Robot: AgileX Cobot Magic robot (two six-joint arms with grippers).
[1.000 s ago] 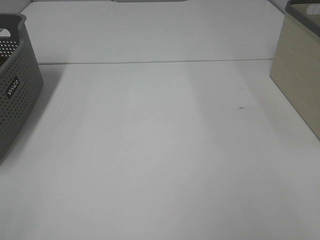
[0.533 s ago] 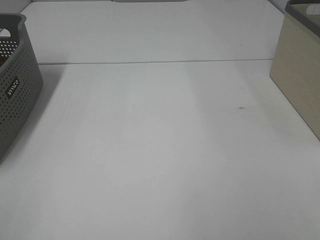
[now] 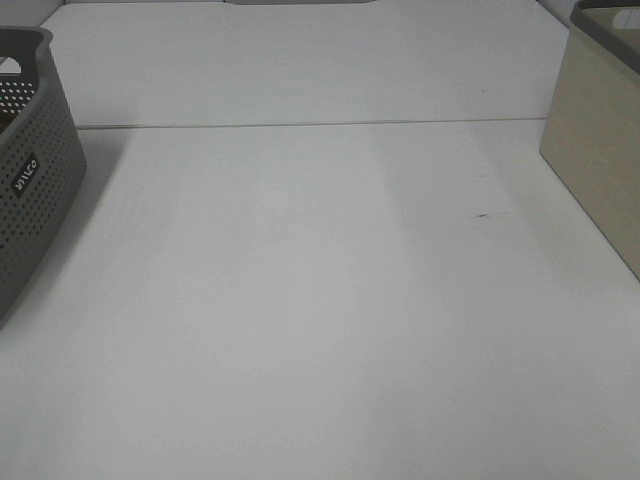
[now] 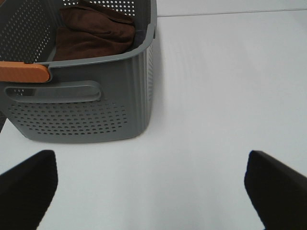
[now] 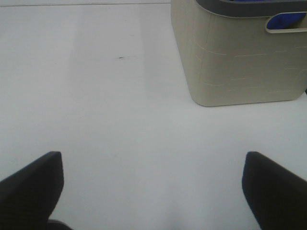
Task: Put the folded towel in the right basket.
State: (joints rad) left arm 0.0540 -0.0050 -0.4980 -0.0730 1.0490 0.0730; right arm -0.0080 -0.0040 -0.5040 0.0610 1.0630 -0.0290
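Observation:
A beige basket [image 3: 600, 150] stands at the right edge of the white table; in the right wrist view [image 5: 240, 62] something blue [image 5: 285, 21] shows through its handle slot and over its rim. A grey perforated basket [image 3: 30, 180] stands at the left edge; in the left wrist view [image 4: 96, 115] a brown towel [image 4: 91, 33] lies crumpled inside it. My left gripper [image 4: 151, 191] is open and empty, above the table a little short of the grey basket. My right gripper [image 5: 151, 191] is open and empty, short of the beige basket. Neither gripper shows in the exterior high view.
An orange piece [image 4: 24, 73] sits on the grey basket's rim. A seam [image 3: 300, 125] crosses the table at the back. A small dark mark [image 3: 483, 214] lies on the table towards the beige basket.

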